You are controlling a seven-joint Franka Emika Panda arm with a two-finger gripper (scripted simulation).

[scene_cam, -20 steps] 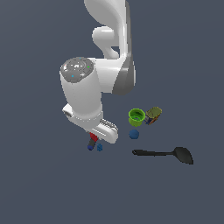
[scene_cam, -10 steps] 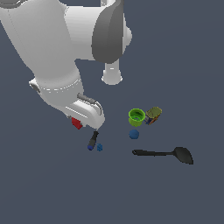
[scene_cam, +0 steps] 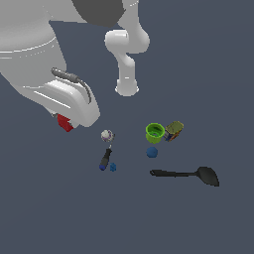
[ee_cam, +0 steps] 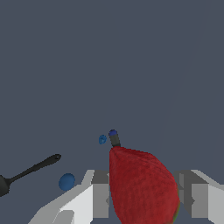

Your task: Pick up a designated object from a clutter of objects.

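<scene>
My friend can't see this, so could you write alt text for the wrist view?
A red strawberry fills the foreground, gripped between the grey fingers of the claw. Beyond it, on a dark floor, lie a dark stick, a tiny blue piece, a blue ball and a black spatula.

In the exterior view, the small red strawberry-shaped item sits between the fingers of the white gripper, at the exterior view's left of the clutter. The grey-white ball lies just behind the dark stick; the tiny blue piece is beside the stick. Well to the right, the olive-brown box touches the green cup, with the small blue ball before the cup and the black long-handled spatula foremost.
</scene>
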